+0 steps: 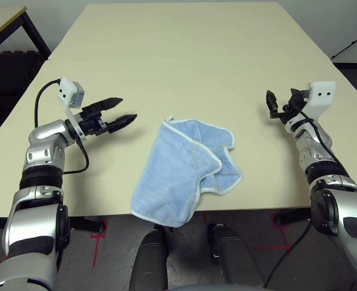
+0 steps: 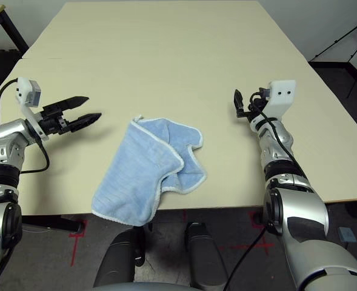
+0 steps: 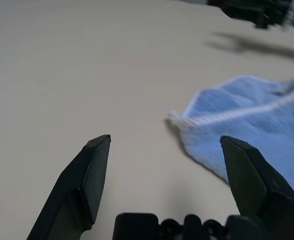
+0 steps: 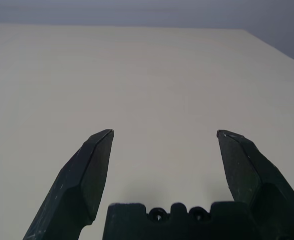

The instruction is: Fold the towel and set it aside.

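Terry cloth, light blue with white stitched edging: the towel (image 1: 187, 170) lies rumpled at the near edge of the beige table (image 1: 184, 54), loosely doubled over itself, its lowest corner drooping past the table edge. That overlap looks more like a crumple than a neat fold, so I judge the folding barely begun, or at best rough, and the setting-aside not yet done.

From the left eye, the left gripper (image 1: 125, 111) hangs above the table just left of the towel, pointing toward it, fingers spread and empty. The right gripper (image 1: 271, 104) hovers well to the right of the towel, apart from it, also empty.

The right eye gives the same layout, and shows more clearly how far the towel's corner spills over the table edge.

Looking along the left wrist, the two black fingers stand wide apart with nothing between them; the towel's stitched corner (image 3: 186, 120) lies close ahead toward one finger, and here the white hem shows somewhat blurred, which the head views give more clearly.

Along the right wrist, the fingers are equally wide apart over bare tabletop.
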